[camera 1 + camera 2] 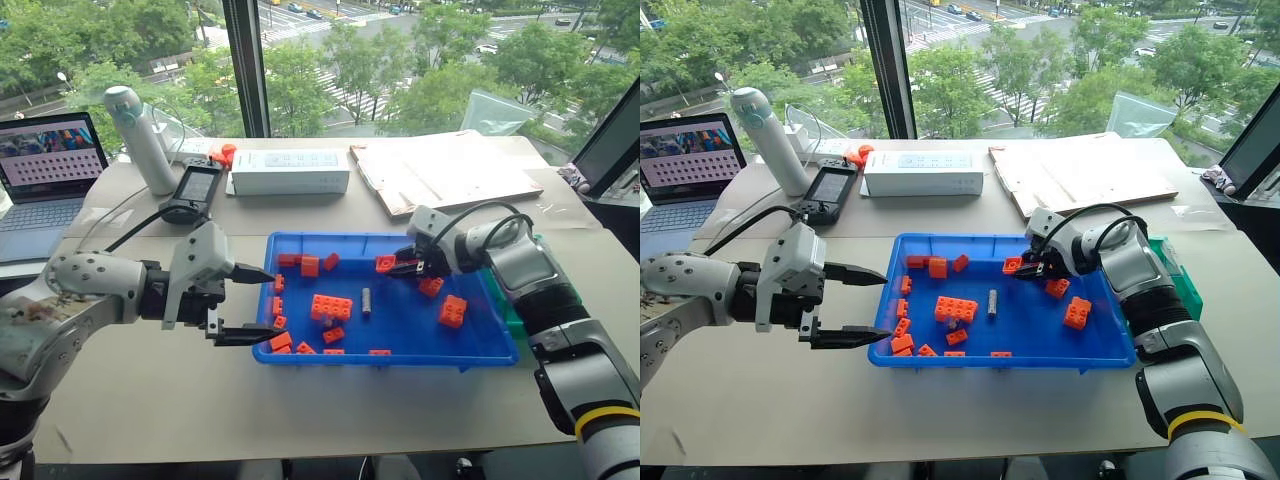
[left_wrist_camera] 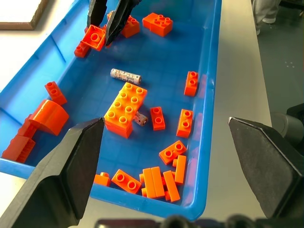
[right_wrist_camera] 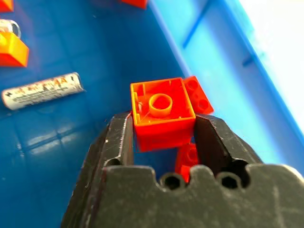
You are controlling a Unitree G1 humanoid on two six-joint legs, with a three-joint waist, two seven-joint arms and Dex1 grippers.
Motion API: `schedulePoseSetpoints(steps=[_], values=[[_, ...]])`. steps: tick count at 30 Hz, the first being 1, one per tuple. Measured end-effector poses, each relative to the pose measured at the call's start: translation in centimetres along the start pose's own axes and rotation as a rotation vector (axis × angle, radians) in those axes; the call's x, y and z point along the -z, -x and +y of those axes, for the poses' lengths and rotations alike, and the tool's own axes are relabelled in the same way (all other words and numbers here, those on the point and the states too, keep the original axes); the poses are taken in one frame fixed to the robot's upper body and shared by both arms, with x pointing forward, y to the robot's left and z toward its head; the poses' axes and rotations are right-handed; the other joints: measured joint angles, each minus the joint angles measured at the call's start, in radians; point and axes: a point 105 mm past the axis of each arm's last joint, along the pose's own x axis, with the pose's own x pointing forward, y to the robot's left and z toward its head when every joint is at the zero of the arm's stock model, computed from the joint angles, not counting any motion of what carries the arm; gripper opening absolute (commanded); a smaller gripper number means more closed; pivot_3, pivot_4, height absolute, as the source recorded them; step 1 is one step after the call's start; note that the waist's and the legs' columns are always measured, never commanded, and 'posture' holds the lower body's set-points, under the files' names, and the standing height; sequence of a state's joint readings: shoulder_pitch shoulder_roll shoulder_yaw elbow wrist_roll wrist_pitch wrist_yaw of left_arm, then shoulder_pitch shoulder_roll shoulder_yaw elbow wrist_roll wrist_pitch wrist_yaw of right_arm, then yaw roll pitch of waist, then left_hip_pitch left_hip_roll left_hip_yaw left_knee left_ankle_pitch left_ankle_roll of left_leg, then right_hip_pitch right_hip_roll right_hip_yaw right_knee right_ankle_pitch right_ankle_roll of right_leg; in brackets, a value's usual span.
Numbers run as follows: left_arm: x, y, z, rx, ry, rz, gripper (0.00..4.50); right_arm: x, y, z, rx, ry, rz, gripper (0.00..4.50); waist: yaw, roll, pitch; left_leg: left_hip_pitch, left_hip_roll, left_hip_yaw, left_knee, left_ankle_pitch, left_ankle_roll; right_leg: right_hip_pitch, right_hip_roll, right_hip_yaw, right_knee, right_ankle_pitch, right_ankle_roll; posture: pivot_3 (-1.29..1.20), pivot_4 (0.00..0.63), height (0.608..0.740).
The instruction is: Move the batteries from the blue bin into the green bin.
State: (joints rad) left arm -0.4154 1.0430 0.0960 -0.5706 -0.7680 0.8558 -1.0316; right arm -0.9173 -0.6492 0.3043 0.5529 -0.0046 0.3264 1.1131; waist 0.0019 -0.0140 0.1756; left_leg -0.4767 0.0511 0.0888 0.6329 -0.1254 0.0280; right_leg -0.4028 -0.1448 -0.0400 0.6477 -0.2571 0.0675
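1. Currently, the right gripper (image 3: 164, 126) is clamped on an orange brick (image 3: 163, 114), not a battery, over the far right part of the blue bin (image 1: 300, 358).
2. One battery (image 1: 367, 301) lies free at the bin's centre; a second (image 2: 139, 119) lies against the large brick (image 2: 125, 109).
3. Left gripper (image 1: 246, 305) hovers at the bin's left rim, fingers wide apart.
4. Green bin (image 1: 1180, 272) sits right of the blue bin; no battery is seen in it. Judged: transfer not begun.
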Motion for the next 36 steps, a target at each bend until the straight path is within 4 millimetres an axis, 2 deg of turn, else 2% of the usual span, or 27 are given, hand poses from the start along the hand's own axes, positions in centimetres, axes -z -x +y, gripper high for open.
schedulePoseSetpoints(steps=[1, 3, 6, 9, 13, 18, 21, 22, 23, 26, 30, 33, 36], values=[[0.0, 0.0, 0.0, 0.000, 0.000, 0.000, 4.50, -0.3, 0.0, 0.0, 0.003, -0.002, -0.017, 3.66, -0.002, 0.000, 0.000, 0.000, 0.000, 0.000, 0.000, 0.000, 0.000, 0.000, 0.000, 0.000, 0.000, 0.000, 0.000, 0.00, 0.150, 0.730], [0.0, 0.0, 0.1, 0.000, -0.002, 0.000, 4.50, -1.7, 0.1, 0.6, -0.033, -0.002, -0.070, 3.66, -0.004, 0.000, 0.000, 0.000, 0.000, 0.000, -0.001, 0.000, 0.000, 0.000, 0.000, 0.000, 0.000, 0.000, 0.000, 0.00, 0.150, 0.730], [-0.1, 0.0, 0.1, 0.003, -0.003, 0.002, 4.50, -3.5, 0.3, 2.9, -0.146, 0.049, -0.128, 3.66, -0.005, 0.000, 0.000, 0.000, 0.000, -0.001, -0.001, 0.000, 0.000, 0.000, 0.000, 0.000, 0.000, 0.000, 0.000, 0.00, 0.150, 0.730], [0.0, 0.2, 0.1, 0.001, -0.001, 0.011, 4.50, -2.9, -0.2, 4.7, -0.219, 0.026, -0.137, 3.66, -0.002, 0.000, 0.000, 0.000, 0.000, -0.001, 0.000, 0.000, 0.000, 0.001, 0.000, 0.000, 0.000, 0.000, 0.000, 0.00, 0.150, 0.730], [0.1, 0.3, 0.3, -0.001, -0.001, 0.018, 4.50, -2.7, -2.0, 6.7, -0.283, 0.011, -0.144, 3.66, -0.005, 0.000, 0.000, 0.000, 0.000, -0.001, 0.000, 0.000, 0.000, 0.000, 0.000, 0.000, 0.000, 0.000, 0.000, 0.00, 0.150, 0.730], [0.1, 0.4, 0.2, 0.005, -0.002, 0.027, 4.50, -2.5, -2.9, 7.2, -0.279, 0.036, -0.109, 3.66, -0.004, 0.000, 0.000, 0.000, 0.000, -0.001, 0.000, 0.000, 0.000, 0.000, 0.000, 0.000, 0.000, 0.000, 0.000, 0.00, 0.150, 0.730], [0.1, 0.5, 0.2, 0.008, 0.008, 0.029, 4.50, -1.7, -3.3, 7.4, -0.287, 0.048, -0.065, 2.99, -0.005, 0.000, 0.000, 0.000, 0.000, -0.001, 0.000, 0.000, 0.000, 0.000, 0.000, 0.000, 0.000, 0.000, 0.000, 0.00, 0.150, 0.730], [0.2, 0.5, 0.2, 0.008, 0.012, 0.031, 4.50, -1.6, -3.4, 7.4, -0.288, 0.049, -0.061, 2.62, -0.005, 0.000, 0.000, 0.000, 0.000, -0.001, 0.000, 0.000, 0.000, 0.000, 0.000, 0.000, 0.000, 0.000, 0.000, 0.00, 0.150, 0.730], [0.2, 0.5, 0.1, 0.008, 0.015, 0.033, 4.50, -1.6, -3.4, 7.4, -0.286, 0.048, -0.062, 2.49, -0.006, 0.000, 0.000, 0.000, 0.000, -0.001, 0.000, 0.000, 0.000, 0.000, 0.000, 0.000, 0.000, 0.000, 0.000, 0.00, 0.150, 0.730], [0.2, 0.5, 0.1, 0.008, 0.017, 0.033, 4.50, -1.7, -3.2, 7.2, -0.282, 0.044, -0.069, 2.49, -0.006, 0.000, 0.000, 0.000, 0.000, -0.001, 0.000, 0.000, 0.000, 0.000, 0.000, 0.000, 0.000, 0.000, 0.000, 0.00, 0.150, 0.730], [0.1, 0.5, 0.2, 0.007, 0.014, 0.029, 4.50, -2.1, -1.6, 6.0, -0.241, 0.021, -0.107, 2.49, -0.001, 0.000, 0.000, 0.000, 0.000, -0.001, 0.000, 0.000, 0.000, 0.000, 0.000, 0.000, 0.000, 0.000, 0.000, 0.00, 0.150, 0.730], [-0.3, 0.2, 0.5, 0.017, 0.007, 0.010, 4.50, -2.4, 1.3, 3.8, -0.168, -0.015, -0.127, 2.49, 0.006, 0.000, 0.000, 0.000, 0.000, 0.000, 0.000, 0.000, 0.000, 0.000, 0.000, 0.000, 0.000, 0.000, 0.000, 0.00, 0.150, 0.730], [-0.4, -0.6, 0.8, 0.044, 0.003, -0.014, 4.50, -2.3, 6.1, 0.7, -0.023, -0.015, -0.100, 2.49, 0.014, 0.000, 0.001, 0.000, 0.000, 0.000, 0.000, 0.000, 0.000, 0.000, 0.000, -0.001, 0.000, 0.000, 0.000, 0.00, 0.150, 0.730]])
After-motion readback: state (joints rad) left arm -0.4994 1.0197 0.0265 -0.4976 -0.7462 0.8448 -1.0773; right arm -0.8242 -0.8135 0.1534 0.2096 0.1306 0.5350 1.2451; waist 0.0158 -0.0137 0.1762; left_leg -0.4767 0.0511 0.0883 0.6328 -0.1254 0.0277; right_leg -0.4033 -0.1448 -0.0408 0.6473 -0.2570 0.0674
